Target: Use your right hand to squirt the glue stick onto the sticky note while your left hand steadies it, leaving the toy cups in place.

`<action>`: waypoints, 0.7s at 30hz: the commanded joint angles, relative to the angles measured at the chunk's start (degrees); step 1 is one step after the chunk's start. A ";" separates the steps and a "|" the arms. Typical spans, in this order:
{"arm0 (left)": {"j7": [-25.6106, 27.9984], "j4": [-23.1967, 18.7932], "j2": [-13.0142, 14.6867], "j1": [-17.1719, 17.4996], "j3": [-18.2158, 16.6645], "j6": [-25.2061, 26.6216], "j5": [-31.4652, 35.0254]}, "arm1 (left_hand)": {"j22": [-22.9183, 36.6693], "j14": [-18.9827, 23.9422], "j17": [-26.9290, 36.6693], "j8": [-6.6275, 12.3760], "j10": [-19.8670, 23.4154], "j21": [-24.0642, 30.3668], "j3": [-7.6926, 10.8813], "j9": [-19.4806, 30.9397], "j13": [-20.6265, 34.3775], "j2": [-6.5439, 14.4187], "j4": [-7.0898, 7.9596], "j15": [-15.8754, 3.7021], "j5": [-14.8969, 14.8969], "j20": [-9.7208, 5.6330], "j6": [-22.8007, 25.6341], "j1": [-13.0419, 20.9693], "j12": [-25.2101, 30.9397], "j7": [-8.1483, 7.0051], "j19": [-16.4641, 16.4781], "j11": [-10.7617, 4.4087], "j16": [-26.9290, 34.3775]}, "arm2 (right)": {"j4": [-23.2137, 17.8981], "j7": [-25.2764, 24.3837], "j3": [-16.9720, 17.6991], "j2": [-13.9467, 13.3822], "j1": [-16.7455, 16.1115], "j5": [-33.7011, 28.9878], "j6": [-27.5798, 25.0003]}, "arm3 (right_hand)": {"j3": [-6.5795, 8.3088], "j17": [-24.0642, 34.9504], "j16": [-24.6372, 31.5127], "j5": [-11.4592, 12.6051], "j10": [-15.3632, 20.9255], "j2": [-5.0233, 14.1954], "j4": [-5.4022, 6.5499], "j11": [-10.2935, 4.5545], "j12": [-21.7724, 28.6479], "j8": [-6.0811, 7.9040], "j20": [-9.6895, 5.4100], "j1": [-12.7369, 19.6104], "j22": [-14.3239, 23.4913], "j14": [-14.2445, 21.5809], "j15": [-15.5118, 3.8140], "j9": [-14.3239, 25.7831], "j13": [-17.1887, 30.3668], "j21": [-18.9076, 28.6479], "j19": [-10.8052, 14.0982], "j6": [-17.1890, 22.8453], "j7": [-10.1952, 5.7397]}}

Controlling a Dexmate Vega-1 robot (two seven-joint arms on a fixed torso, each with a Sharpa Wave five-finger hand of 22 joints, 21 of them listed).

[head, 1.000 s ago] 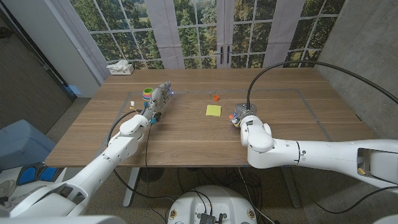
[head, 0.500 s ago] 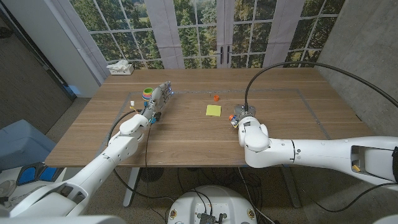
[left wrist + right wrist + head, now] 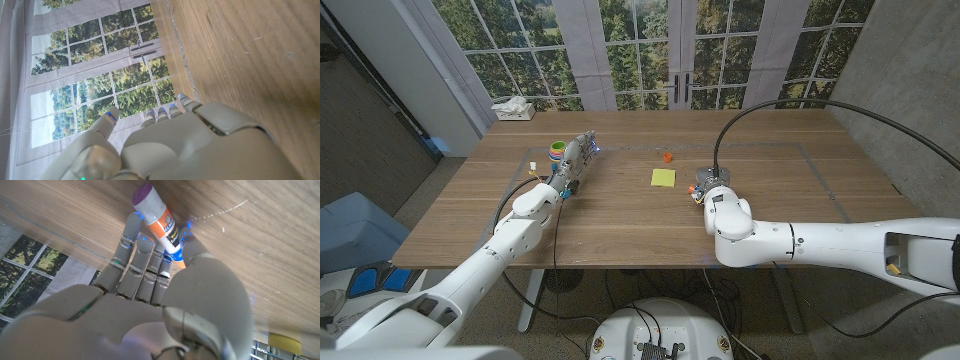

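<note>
The right hand (image 3: 150, 287) has its fingers wrapped around the orange-and-white glue stick with its purple glue bare, the open end poking out past the fingertips toward the wooden worktop (image 3: 620, 215). That grip keeps the tube's body pinned in the fist, which suits squeezing or pressing it down, and the cap is off, so I judge glue can reach paper. In the head view this right hand (image 3: 708, 187) sits low over the worktop, just beside the small square yellow sticky note (image 3: 663, 177) on its right side, close but not touching.

The left hand (image 3: 576, 160) holds nothing, fingers extended and apart, and hangs well to the left of the note, near the stack of coloured toy cups (image 3: 557, 149). The left wrist view shows its fingers (image 3: 160, 114) straight, with bare wood alongside. It is not steadying the note, so that step seems still ahead.

A small orange piece (image 3: 667, 156) lies just behind the note; I cannot tell what it is. Open wood lies between the left hand and the note, giving a free path that leads away from the cups. The note sits mid-worktop, far from every edge, with a white tissue box (image 3: 513, 108) at the far left corner.
</note>
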 commanded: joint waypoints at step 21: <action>-0.45 1.05 -0.45 -0.71 0.35 0.11 0.10 | 0.31 -3.26 0.13 0.12 -0.23 0.18 0.20 0.20 0.26 4.76 -0.60 -3.45 0.33 -4.99 -0.07 0.40 0.38 -0.11 -0.70 0.38 0.15 | -1.73 -15.72 18.92 -3.92 -18.61 -4.67 17.19 | 1.49 -18.10 -17.63 -0.45 4.39 1.66 -0.16 0.06 2.07 2.07 -7.73 9.00 -1.67 4.55 -5.81 1.03 8.51 10.12 0.48 8.68 -0.06</action>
